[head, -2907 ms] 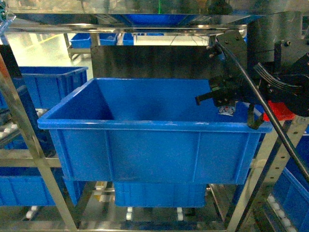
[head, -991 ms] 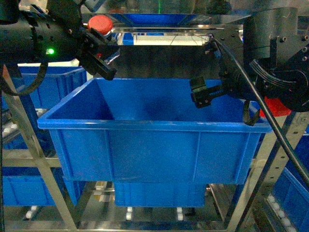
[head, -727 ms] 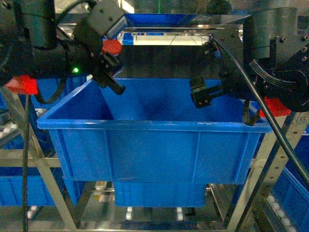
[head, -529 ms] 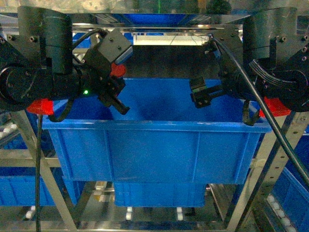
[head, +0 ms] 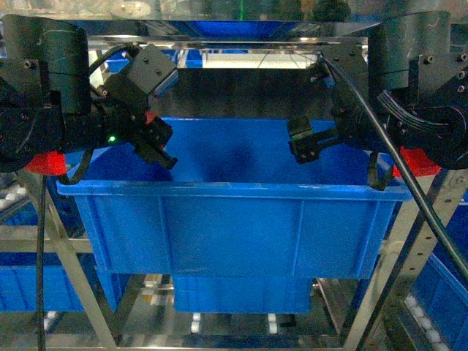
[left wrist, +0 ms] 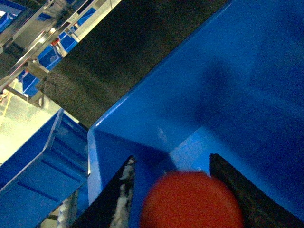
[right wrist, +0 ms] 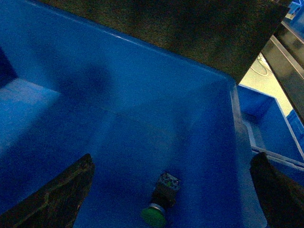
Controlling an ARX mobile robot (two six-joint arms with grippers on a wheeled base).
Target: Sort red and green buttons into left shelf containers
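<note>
Head view: my left gripper (head: 157, 146) hangs over the left end of the big blue bin (head: 234, 219), just inside its rim, pointing down and to the right. A sliver of the red button (head: 149, 117) shows between the gripper body and the fingers. My right gripper (head: 306, 142) sits over the right half of the bin, above its far side; from here I cannot tell how its jaws stand. The bin rests in the shelf (head: 55, 234), whose steel uprights slant past both ends, with more blue bins below and behind.

Left wrist view: my two dark fingers (left wrist: 118, 190) stand either side of the button's round red cap (left wrist: 192, 202), and they are opening. The cap fills the gap between them, blurred by closeness. Beyond it lies the bin's inner corner (left wrist: 161, 142), with a dark panel (left wrist: 123, 52) behind the far wall and another blue bin (left wrist: 42, 161) to the left.

Right wrist view: my fingers (right wrist: 57, 194) show at the two lower corners, spread wide with nothing between them. Below, on the bin floor (right wrist: 123, 147) near the right wall, a green button (right wrist: 159, 202) lies on its side, green cap towards the camera.
</note>
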